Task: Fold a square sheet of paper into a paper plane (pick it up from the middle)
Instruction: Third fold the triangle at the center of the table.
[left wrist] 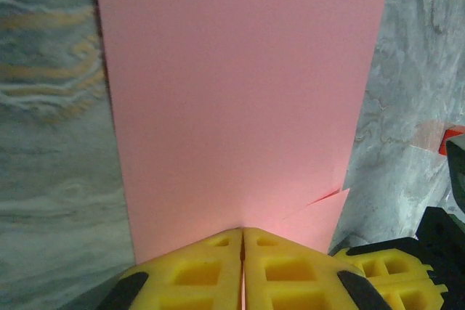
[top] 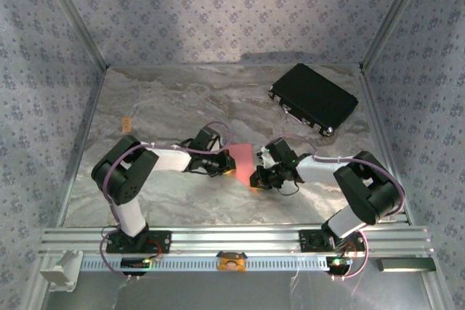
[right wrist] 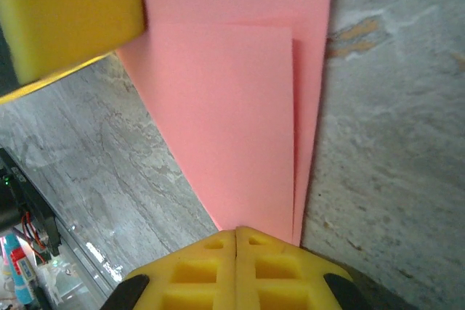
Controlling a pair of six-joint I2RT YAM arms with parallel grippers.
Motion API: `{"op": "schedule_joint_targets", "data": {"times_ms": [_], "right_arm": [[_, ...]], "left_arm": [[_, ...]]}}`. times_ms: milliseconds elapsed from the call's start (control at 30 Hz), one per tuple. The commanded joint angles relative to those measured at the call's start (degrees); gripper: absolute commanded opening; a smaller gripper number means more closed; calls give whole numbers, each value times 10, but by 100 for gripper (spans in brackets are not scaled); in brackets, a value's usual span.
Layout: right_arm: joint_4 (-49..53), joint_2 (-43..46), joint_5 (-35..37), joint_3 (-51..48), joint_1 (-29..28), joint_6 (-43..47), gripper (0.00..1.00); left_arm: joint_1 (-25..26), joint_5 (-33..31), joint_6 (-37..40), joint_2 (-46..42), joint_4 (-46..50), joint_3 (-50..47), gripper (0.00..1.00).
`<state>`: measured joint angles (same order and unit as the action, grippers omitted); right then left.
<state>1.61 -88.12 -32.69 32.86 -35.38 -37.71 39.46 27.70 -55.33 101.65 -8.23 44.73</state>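
My left hand was clamped shut on the near edge of the sheet of paper. Pads were pressed together, and the pink sheet ran off toward 12 o'clock in the left wrist view. A small folded corner poked out at the sheet's 5 o'clock.

My right hand was also closed on the sheet, which left the pads toward 12 o'clock. Two layers showed there, the top layer's edge sitting just inside the lower one.

From above, the sheet was mid-table between both hands, with the left hand at its 8 o'clock and the right at its 4 o'clock.

A black case lay well apart at the sheet's 1 o'clock. Its lid was shut, so I couldn't tell the contents. A tiny orange tag sat far off at 10 o'clock.
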Motion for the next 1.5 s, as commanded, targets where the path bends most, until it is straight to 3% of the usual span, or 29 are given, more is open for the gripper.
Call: {"op": "schedule_joint_targets", "data": {"times_ms": [0, 433, 633, 967, 1167, 1467], "right_arm": [[56, 6, 25, -18, 4, 7, 0], [45, 20, 6, -16, 2, 9, 0], [57, 49, -4, 40, -10, 13, 2], [81, -94, 23, 168, -51, 58, 2], [57, -131, 23, 150, -26, 58, 2], [55, -55, 1, 76, -10, 57, 5]], "left_arm": [[-22, -52, 25, 0, 69, -3, 8], [-32, -39, 41, -6, 80, 12, 9], [-24, -31, 49, 8, 78, 10, 9], [-17, -26, 51, 16, 74, 19, 9], [-17, -27, 54, 15, 74, 15, 9], [-18, -26, 60, 22, 80, 18, 9]]}}
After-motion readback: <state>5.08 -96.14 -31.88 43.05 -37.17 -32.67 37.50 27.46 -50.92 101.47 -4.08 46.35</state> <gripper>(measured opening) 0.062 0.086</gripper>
